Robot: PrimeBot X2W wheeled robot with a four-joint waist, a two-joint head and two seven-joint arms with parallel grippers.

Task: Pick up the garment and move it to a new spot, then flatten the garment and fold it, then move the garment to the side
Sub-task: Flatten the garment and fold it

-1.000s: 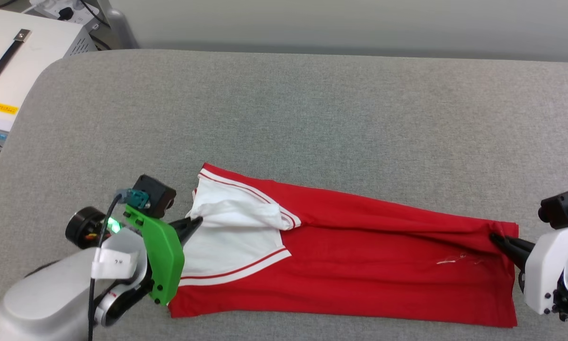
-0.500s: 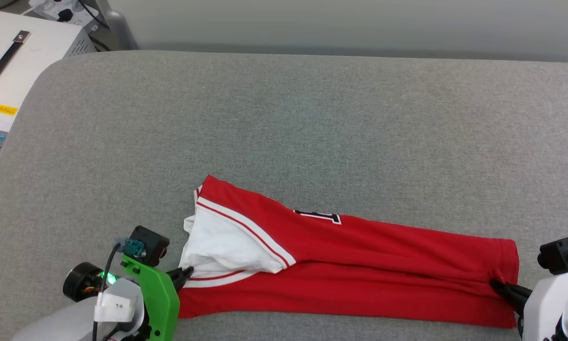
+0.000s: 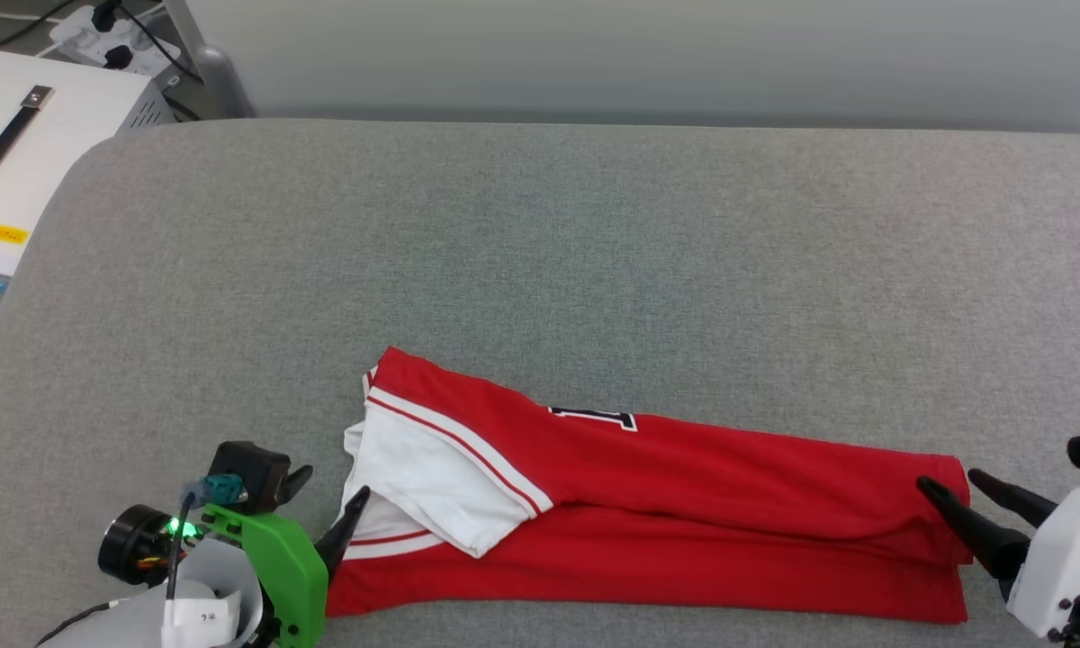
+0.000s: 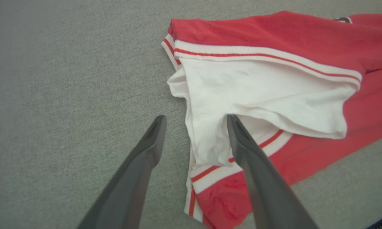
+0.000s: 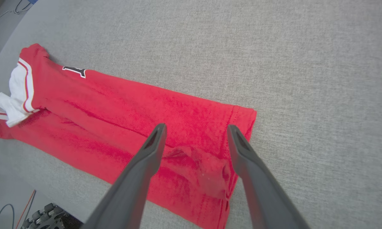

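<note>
The garment (image 3: 702, 513) lies as a long, narrow red strip folded lengthwise near the front of the grey table (image 3: 540, 252). Its white sleeve (image 3: 432, 477) with red-and-white trim is at the left end, and a bit of black lettering (image 3: 594, 416) shows on the fold's far edge. My left gripper (image 3: 331, 486) stands open at the sleeve end. In the left wrist view (image 4: 195, 118) one finger rests on the white sleeve (image 4: 258, 95) and the other is over bare table. My right gripper (image 3: 947, 479) is open over the hem end, its fingers straddling the red hem corner (image 5: 210, 171).
A white box with a black handle (image 3: 27, 153) stands off the table's left rear corner, with a power strip (image 3: 108, 27) behind it. The table's wide far half is bare grey fabric. The garment lies close to the front edge, and floor cables (image 5: 6, 210) show below it.
Both grippers drew the held edge toward the front, laying one red layer over the other, then opened and let go. The head camera has tilted slightly.
</note>
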